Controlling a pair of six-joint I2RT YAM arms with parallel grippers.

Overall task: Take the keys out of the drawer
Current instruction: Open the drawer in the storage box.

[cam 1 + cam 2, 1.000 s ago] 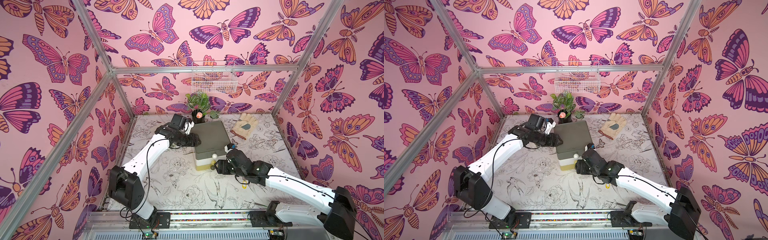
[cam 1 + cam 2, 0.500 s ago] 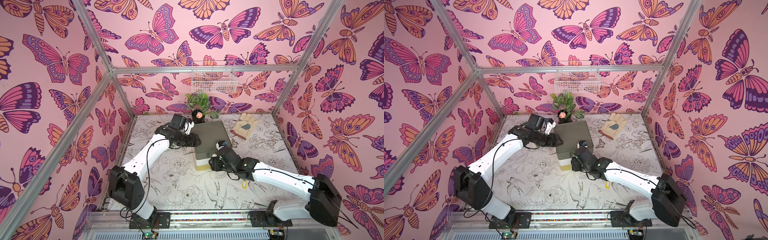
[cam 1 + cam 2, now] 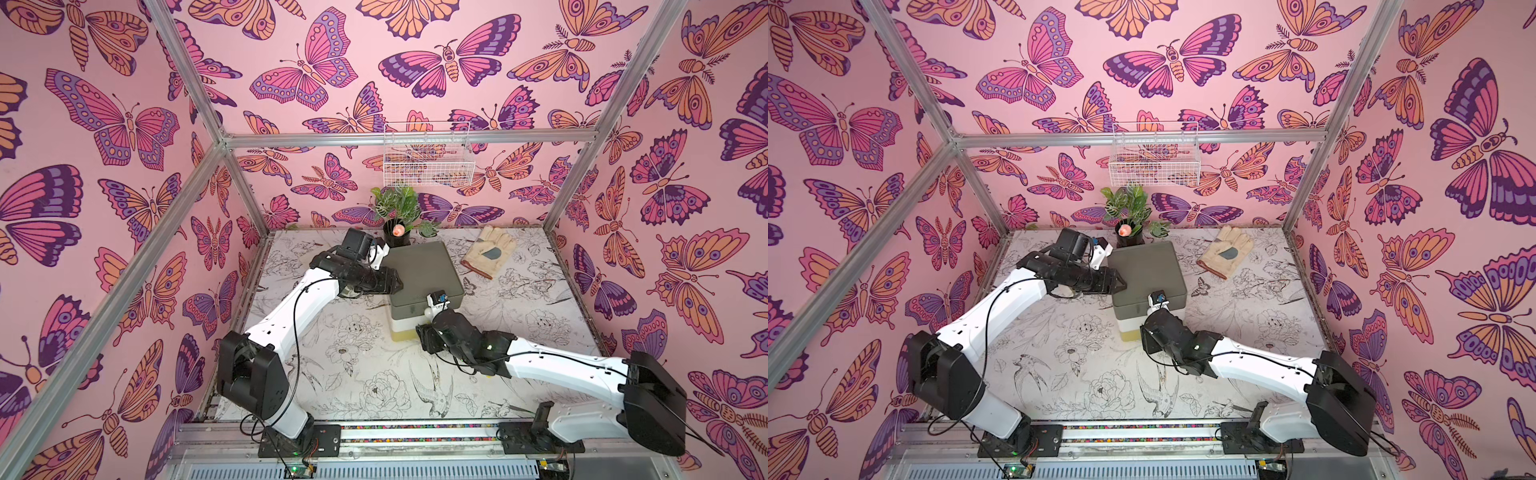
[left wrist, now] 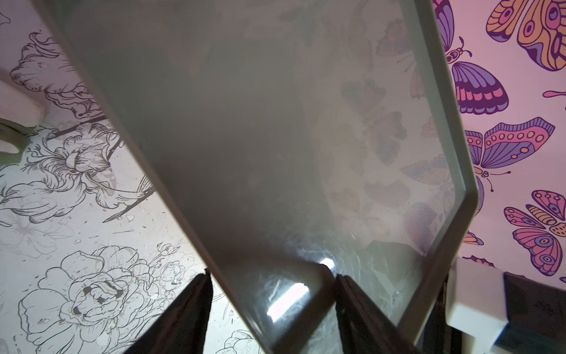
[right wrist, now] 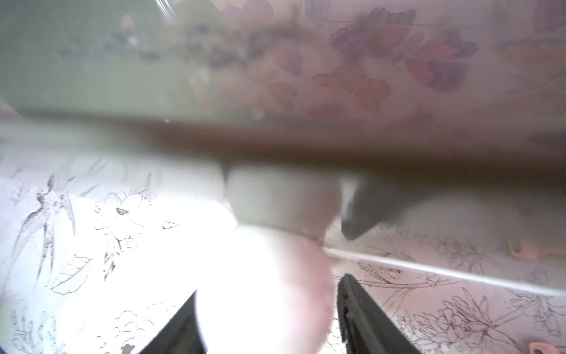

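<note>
L gripper (image 4: 272, 274): jaws apart astride drawer box (image 3: 424, 270) left edge, you can't tell if clamping | R gripper (image 5: 266, 289): fingers flank round white knob (image 3: 428, 311) on box front, view blurred, pinch can't be told | keys: not visible to you in any view, location can't be told | box sits on table (image 3: 353, 374)

Grey-green drawer unit (image 4: 245, 138) between black left gripper (image 4: 272, 275) fingers; white knob (image 5: 263, 306) within black right gripper (image 5: 266, 285); beyond, pink walls (image 4: 505, 138) with purple-orange butterflies; beneath, white table (image 4: 76, 214) with black-line flowers.
</note>
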